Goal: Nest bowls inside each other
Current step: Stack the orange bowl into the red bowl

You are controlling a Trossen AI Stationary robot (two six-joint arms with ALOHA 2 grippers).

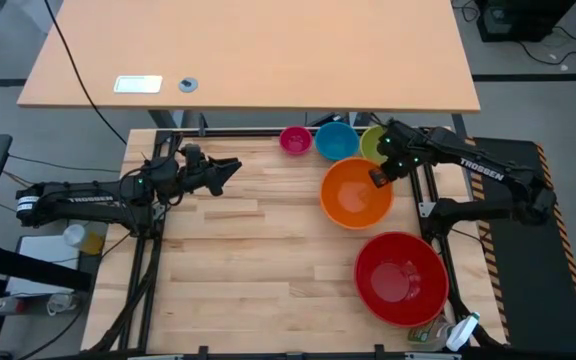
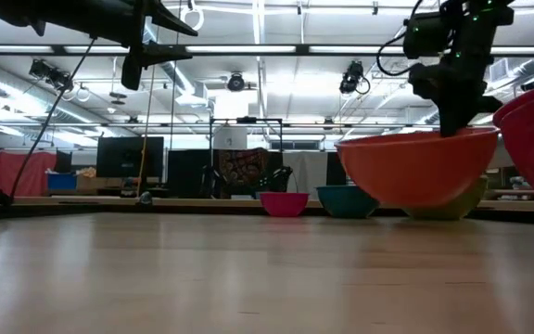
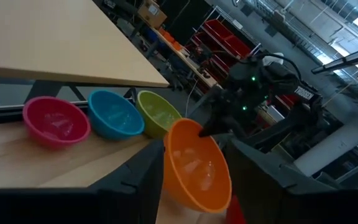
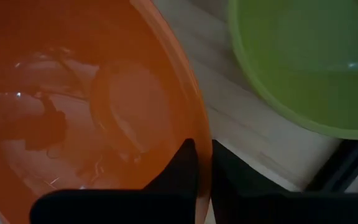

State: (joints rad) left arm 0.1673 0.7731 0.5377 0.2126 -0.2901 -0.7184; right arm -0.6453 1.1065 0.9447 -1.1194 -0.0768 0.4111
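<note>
The orange bowl (image 1: 353, 195) is held up at the table's right by my right gripper (image 4: 204, 163), which is shut on its rim. The red bowl (image 1: 401, 277) sits on its base nearer the front edge. The pink bowl (image 1: 295, 140), blue bowl (image 1: 336, 141) and lime green bowl (image 1: 371, 145) stand in a row along the far edge, and my right arm partly covers the green one. My left gripper (image 1: 226, 170) hovers open and level over the table's left half, away from all bowls. My right gripper pinches the orange bowl's rim (image 4: 199, 127) on the side nearest the green bowl, one finger inside the bowl and one outside. The fingers come steeply from above. The bowl (image 2: 420, 167) hangs clear of the table, mouth up, slightly raised at the held side.
A tan desk (image 1: 248, 50) stands beyond the far edge. A black frame rail (image 1: 268, 132) runs along the table's far edge behind the small bowls. Bare wood (image 1: 258, 270) spans the table's middle and near left.
</note>
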